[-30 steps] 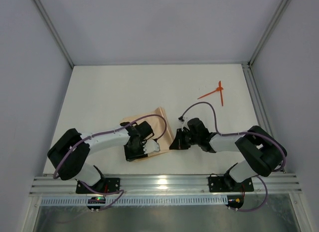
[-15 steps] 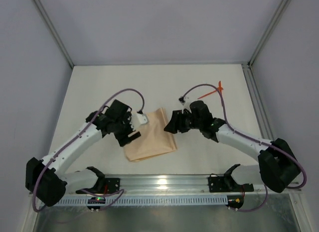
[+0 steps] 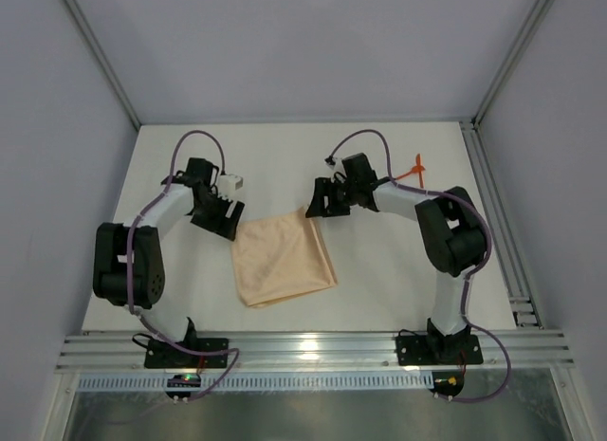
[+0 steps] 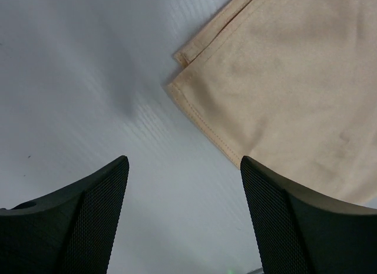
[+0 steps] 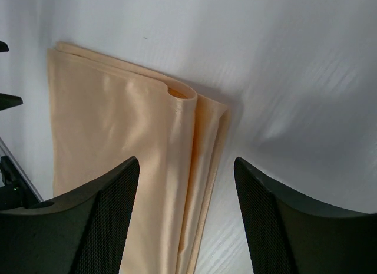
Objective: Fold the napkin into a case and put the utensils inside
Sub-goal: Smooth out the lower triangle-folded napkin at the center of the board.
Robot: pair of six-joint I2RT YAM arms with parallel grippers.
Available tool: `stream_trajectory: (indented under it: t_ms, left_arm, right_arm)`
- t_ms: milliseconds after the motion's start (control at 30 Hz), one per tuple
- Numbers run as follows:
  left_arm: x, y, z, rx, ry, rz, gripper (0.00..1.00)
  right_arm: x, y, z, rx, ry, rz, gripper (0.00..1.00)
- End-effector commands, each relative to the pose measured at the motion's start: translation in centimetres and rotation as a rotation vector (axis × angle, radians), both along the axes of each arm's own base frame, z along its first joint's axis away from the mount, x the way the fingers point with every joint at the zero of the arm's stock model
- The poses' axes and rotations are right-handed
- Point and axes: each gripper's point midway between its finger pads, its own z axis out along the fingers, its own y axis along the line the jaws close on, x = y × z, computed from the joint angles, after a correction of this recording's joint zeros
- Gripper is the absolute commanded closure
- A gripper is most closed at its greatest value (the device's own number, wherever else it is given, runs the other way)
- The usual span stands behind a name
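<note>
Top external view: nearest the arm bases, the folded peach-orange cloth napkin (image 3: 283,261) lies flat mid-table. Just beyond, at its far corners, our left gripper (image 3: 226,223) and right gripper (image 3: 316,202) hover spread wide and empty, probably to take hold of the napkin there. Farthest right lie the thin orange-red plastic utensils (image 3: 410,175). The right wrist view shows us the stacked, curled layers.

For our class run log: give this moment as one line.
napkin: folded, flat | left gripper: open, empty, near far-left corner | right gripper: open, empty, at far-right corner | utensils: not in napkin
</note>
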Motion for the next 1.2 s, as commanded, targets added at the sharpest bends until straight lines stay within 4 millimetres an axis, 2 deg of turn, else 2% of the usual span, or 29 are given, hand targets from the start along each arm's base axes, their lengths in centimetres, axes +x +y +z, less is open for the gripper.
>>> stream_trajectory:
  t_ms: [0, 67, 167, 267, 367, 400, 467, 500, 533, 567, 633, 667, 733, 767, 967, 1000, 1067, 1167]
  left_arm:
    - [2.5, -1.0, -0.8, -0.047, -0.022, 0.038, 0.22]
    - [2.8, -1.0, -2.5, -0.039, 0.014, 0.042, 0.28]
    - [3.1, -1.2, -3.8, -0.038, 0.042, 0.044, 0.4]
    - [2.9, -1.4, -5.2, -0.035, 0.077, 0.036, 0.46]
    - [3.3, -2.0, -5.5, -0.03, 0.063, 0.012, 0.48]
    - [3.5, -2.2, -5.5, -0.034, 0.052, -0.005, 0.48]
    - [4.2, -2.8, -5.4, -0.036, 0.02, -0.025, 0.49]
    - [4.7, -2.9, -5.2, -0.032, 0.006, -0.034, 0.49]
    - [4.8, -3.1, -5.4, -0.025, 0.005, -0.05, 0.5]
    - [5.1, -3.3, -5.4, -0.023, -0.002, -0.058, 0.5]
    - [5.9, -3.8, -5.1, -0.03, -0.024, -0.078, 0.5]
    - [6.0, -4.0, -5.1, -0.034, -0.03, -0.087, 0.5]
    - [6.2, -4.9, -4.7, -0.047, -0.039, -0.118, 0.5]
    - [6.1, -5.5, -4.4, -0.068, -0.04, -0.144, 0.49]
    - [5.0, -6.6, -2.3, -0.123, -0.044, -0.201, 0.4]
    - [4.9, -6.6, -1.5, -0.123, -0.061, -0.223, 0.38]
    - [4.2, -6.1, -1.0, -0.103, -0.046, -0.228, 0.34]
    - [3.9, -4.8, 0.2, -0.039, -0.052, -0.208, 0.32]
  right_arm:
    - [-0.1, 1.0, 0.0, 0.034, 0.026, 0.045, 0.3]
    - [-0.1, 1.3, -1.3, 0.041, 0.058, 0.042, 0.3]
    - [-0.2, 1.2, -2.6, 0.041, 0.082, 0.029, 0.3]
    - [-0.4, 1.2, -3.1, 0.055, 0.096, 0.026, 0.34]
    - [-0.5, 1.5, -3.5, 0.067, 0.115, 0.033, 0.47]
    - [-0.3, 1.3, -3.8, 0.069, 0.12, 0.023, 0.56]
    - [-0.4, 0.9, -4.1, 0.072, 0.131, 0.007, 0.63]
    - [0.4, 0.5, -3.4, 0.097, 0.105, -0.019, 0.67]
    - [0.4, 0.2, -3.3, 0.103, 0.104, -0.032, 0.73]
    - [-0.1, -0.4, -3.7, 0.102, 0.115, -0.043, 0.75]
    - [-0.1, -1.1, -3.1, 0.119, 0.099, -0.057, 0.8]
    - [-0.8, -1.4, -3.6, 0.118, 0.115, -0.057, 0.82]
    - [-1.3, -1.4, -3.1, 0.142, 0.108, -0.053, 0.86]
    - [-2.5, -1.5, -3.6, 0.151, 0.137, -0.049, 0.89]
    - [-5.3, -2.4, -4.5, 0.179, 0.17, -0.083, 0.88]
    - [-5.4, -2.4, -4.3, 0.19, 0.161, -0.084, 0.82]
    - [-6.2, -2.6, -4.4, 0.198, 0.176, -0.094, 0.78]
    - [-6.4, -2.9, -4.1, 0.195, 0.162, -0.103, 0.67]
